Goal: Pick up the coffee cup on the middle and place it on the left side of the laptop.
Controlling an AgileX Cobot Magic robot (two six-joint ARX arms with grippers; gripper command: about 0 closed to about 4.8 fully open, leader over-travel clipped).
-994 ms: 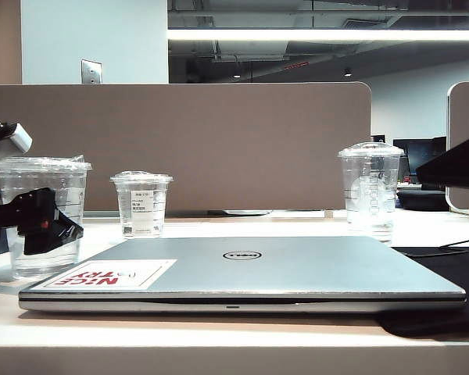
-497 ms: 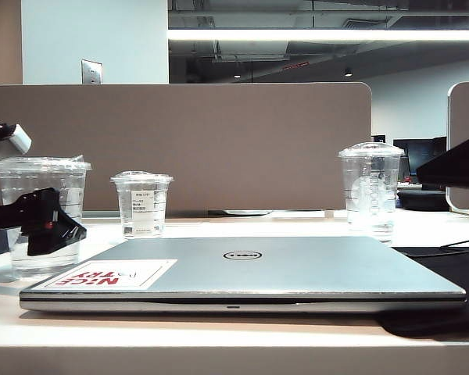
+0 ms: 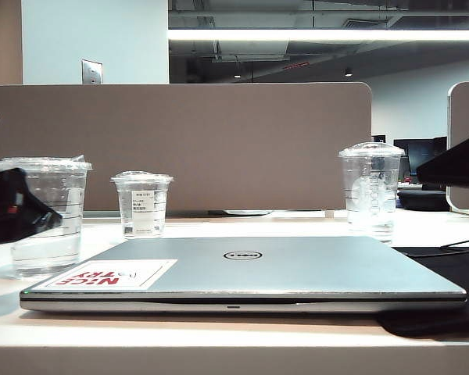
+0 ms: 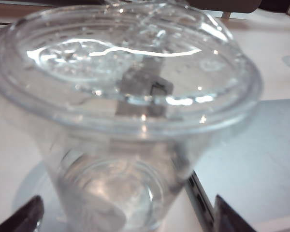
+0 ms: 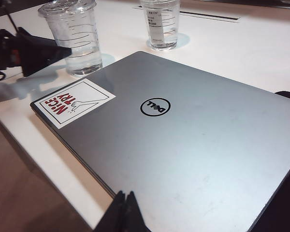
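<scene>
The coffee cup stood upright on the white table, just beside the left edge of the laptop and near the corner bearing the "NICE TRY" sticker. By the look of it, placement was done and the step in hand was withdrawal.

The left gripper was released: its two black fingertips stood wide apart on either side of the cup base in the left wrist view, and no contact with the wall was visible. To retreat well, the jaws should be kept fully spread and drawn straight back from the cup, away from the laptop. Any sideways drift risks clipping the thin wall or the overhanging lid rim and tipping the cup.

The cup was clear thin plastic, tapered toward the base, with a flat ridged lid and dark horizontal lines. It appeared light and easily pushed.

The laptop was closed, slim, matte silver-grey, with a round logo on its lid.

A smaller clear cup with a white label stood behind the laptop. A taller dome-lidded cup stood well apart to the right.

The right gripper hung over the laptop's near edge, clenched and holding nothing.
</scene>
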